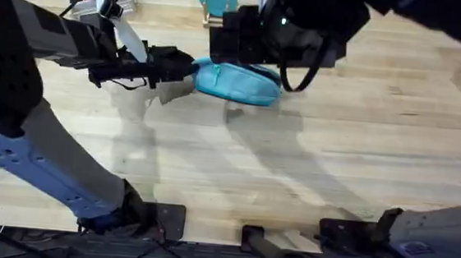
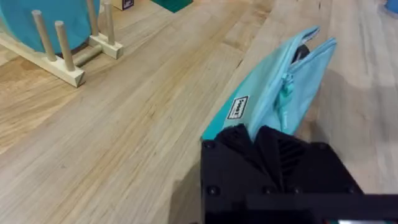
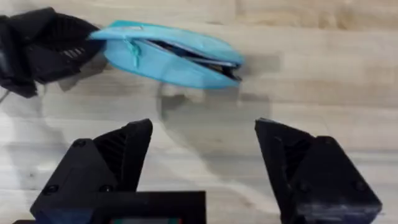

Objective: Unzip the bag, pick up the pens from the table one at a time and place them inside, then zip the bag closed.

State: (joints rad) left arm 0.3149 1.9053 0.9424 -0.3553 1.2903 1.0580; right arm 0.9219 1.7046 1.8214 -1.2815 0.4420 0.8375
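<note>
Bag point(image 3: 171, 56) one, partly unzipped; left jaws grip its end; right jaws spread, empty

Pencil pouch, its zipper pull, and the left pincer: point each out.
Pencil pouch point(image 3: 168, 62): right wrist view, lower fabric side.
Zipper pull point(image 2: 285, 93): left wrist view, dangling tab.
Left pincer point(image 1: 187, 68): overhead view, fingertips clamping the pouch's end.

bag point(image 1: 238, 83) on table point(image 1: 293, 167), left pincer point(image 1: 187, 70) at its left end
</note>
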